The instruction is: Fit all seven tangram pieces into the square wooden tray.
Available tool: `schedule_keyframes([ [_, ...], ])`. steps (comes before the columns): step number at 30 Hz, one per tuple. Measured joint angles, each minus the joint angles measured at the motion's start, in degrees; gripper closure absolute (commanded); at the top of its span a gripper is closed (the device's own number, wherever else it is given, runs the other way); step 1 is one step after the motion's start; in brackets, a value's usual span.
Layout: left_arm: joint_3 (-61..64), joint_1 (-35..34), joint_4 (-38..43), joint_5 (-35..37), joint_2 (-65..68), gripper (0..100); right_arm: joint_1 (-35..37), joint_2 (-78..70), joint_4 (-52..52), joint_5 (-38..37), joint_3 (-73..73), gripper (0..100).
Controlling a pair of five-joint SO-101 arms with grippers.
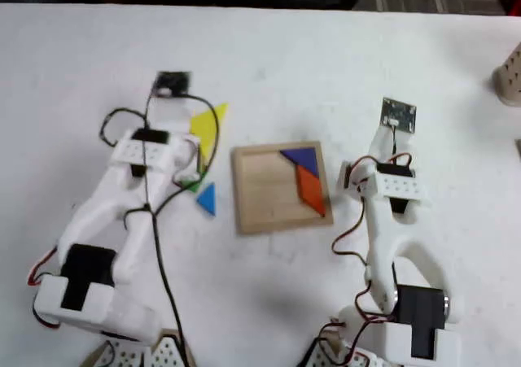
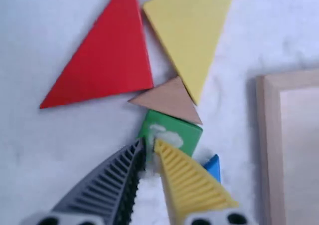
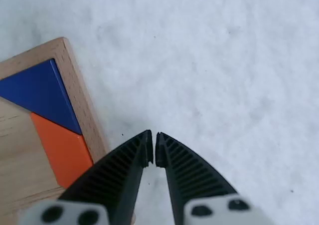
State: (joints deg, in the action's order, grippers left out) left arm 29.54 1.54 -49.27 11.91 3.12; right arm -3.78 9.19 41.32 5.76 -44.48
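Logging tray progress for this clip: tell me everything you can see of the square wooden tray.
The square wooden tray is pale, unfinished-looking wood, with a raised rim around a flat floor. It lies flat on the white table between the two arms, slightly turned. Two pieces sit inside along the side nearest the right arm: a dark blue triangle and an orange piece, edge to edge. The rest of the floor shows bare wood. The right gripper, shut, is just outside its rim.
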Motion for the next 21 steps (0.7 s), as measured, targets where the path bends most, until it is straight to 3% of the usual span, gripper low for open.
schedule_keyframes([
  [8, 8.3, 4.3, -4.5, -1.1, -11.1, 91, 0.1, 0.0, 0.0, 0.0, 0.0, 98.1],
  [15, 17.6, 7.8, -3.5, -0.8, -19.2, 77, 0.1, 0.0, -0.1, 0.0, 0.0, 98.1],
  [21, 17.7, 7.7, -3.3, 2.6, -19.9, 75, 0.1, 0.0, -0.1, 0.0, 0.0, 98.1],
])
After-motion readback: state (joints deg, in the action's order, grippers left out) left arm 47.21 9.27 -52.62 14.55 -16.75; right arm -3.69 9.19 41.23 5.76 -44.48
